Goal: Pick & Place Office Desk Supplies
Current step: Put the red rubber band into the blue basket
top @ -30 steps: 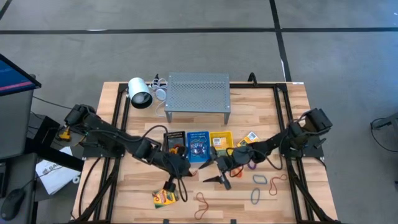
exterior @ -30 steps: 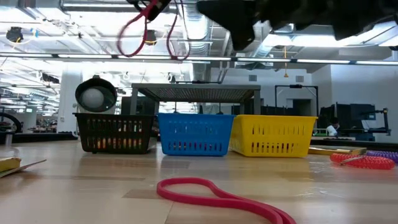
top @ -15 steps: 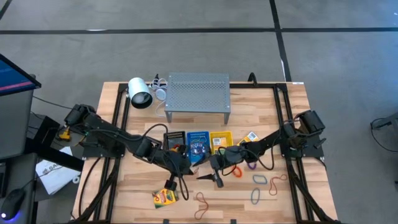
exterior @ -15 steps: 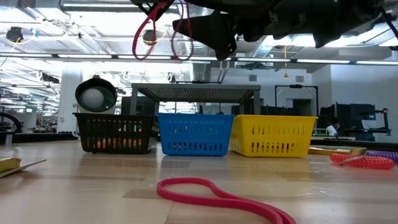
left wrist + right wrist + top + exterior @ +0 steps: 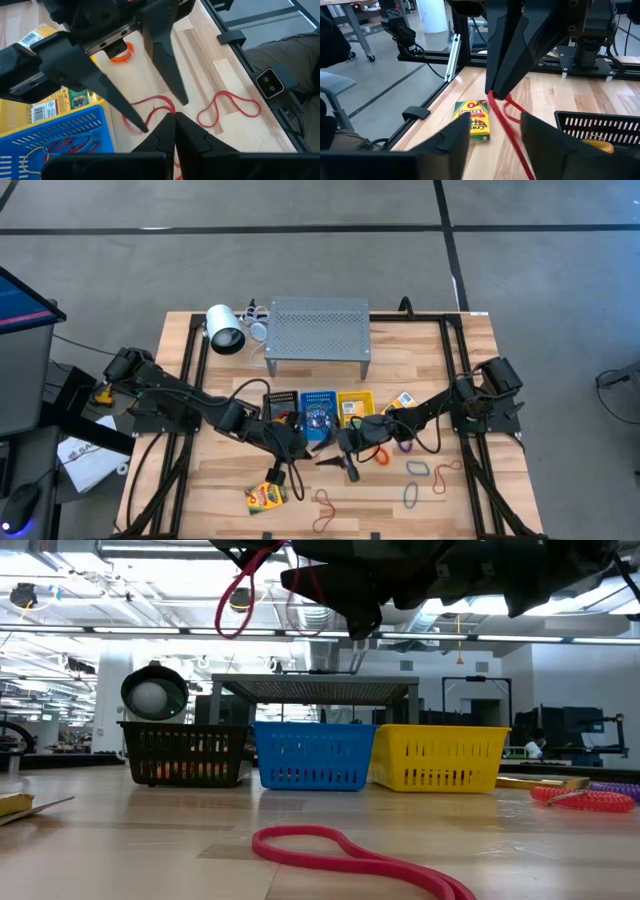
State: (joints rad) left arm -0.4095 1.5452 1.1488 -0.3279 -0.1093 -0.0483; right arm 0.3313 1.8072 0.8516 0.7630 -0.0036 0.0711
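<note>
My left gripper [image 5: 175, 120] is shut on a red rubber band [image 5: 506, 117] and holds it above the table's middle, in front of the blue basket [image 5: 318, 414]. My right gripper [image 5: 495, 150] is open and level; its two fingers [image 5: 167, 75] stand on either side of the hanging band, and I cannot tell whether they touch it. A yellow-and-green crayon box [image 5: 265, 497] lies flat near the front edge. A second one [image 5: 400, 402] lies right of the yellow basket [image 5: 355, 406]. More rubber bands lie loose on the table, among them a red one [image 5: 325, 505]. My left gripper pinches the red band at the top of its loop [image 5: 167, 106] between its two fingertips. The fingers slant down from the table's left. The band hangs slack below them, lifted clear of the table.
A black basket [image 5: 281, 402] stands left of the blue one. Behind the baskets is a grey perforated shelf [image 5: 318, 330], with a white cylinder [image 5: 225, 330] to its left. Orange [image 5: 378, 452], purple [image 5: 405, 445] and other bands [image 5: 415, 483] lie at the front right.
My right gripper has moved toward the table's left, up to the hanging red band, so its fingers now stand around it. The band has swung a little under my left gripper, which has kept still.
</note>
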